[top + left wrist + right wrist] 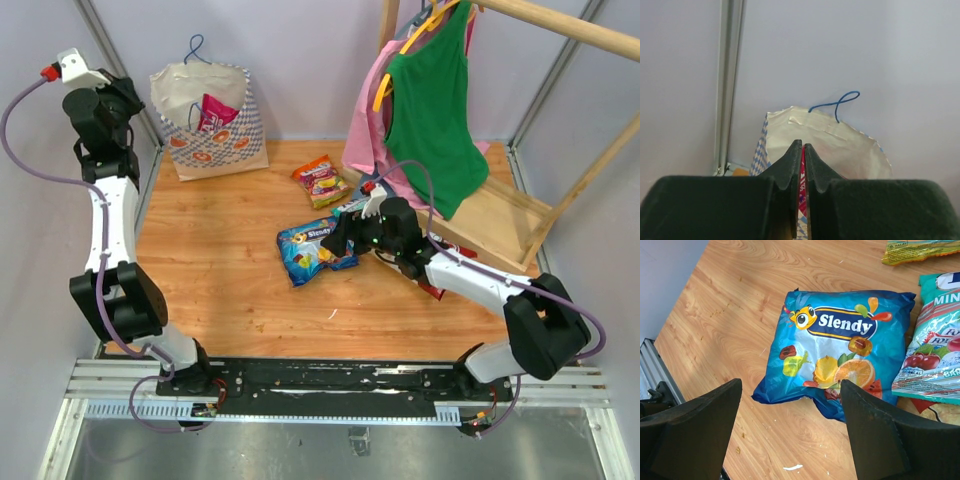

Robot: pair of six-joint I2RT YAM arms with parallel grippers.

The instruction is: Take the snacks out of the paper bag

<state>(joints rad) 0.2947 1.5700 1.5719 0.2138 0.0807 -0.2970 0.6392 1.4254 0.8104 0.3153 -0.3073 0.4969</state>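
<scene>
**A:** So, what could go wrong, starting on our side of the bag [225,150]?

**B:** Nearest to us, well this side of the bag and to its right, the right gripper [791,390] hangs with its jaws wide apart and empty. It has one finger on either side of the blue packet [835,345] below. That packet is out, lying flat on the table [220,270]. If the arm drops or sweeps, I think it would skid the slick foil into the teal packet [935,340] touching its edge away from the bag.

**A:** And at the bag itself?

**B:** The left gripper [802,145] sits just left of the bag, about level with the rim, with its jaws all but together. A pink-red strip shows through the slit. From above the gripper looks clear of the bag, so I judge it holds nothing. Closed like that, it can't take the pink packet [214,112]. Pushed forward, it would likely dent the paper wall or tip the bag.

**A:** How do the things look?

**B:** An orange packet [320,180] lies flat between the blue packet and the bag. The bag stands upright with its mouth open, tan inside, with blue-white checks and orange rounds outside. A thin blue cord [837,102] loops above its far rim. The pink packet stands on end inside the bag, glossy, its top poking above the rim.
</scene>
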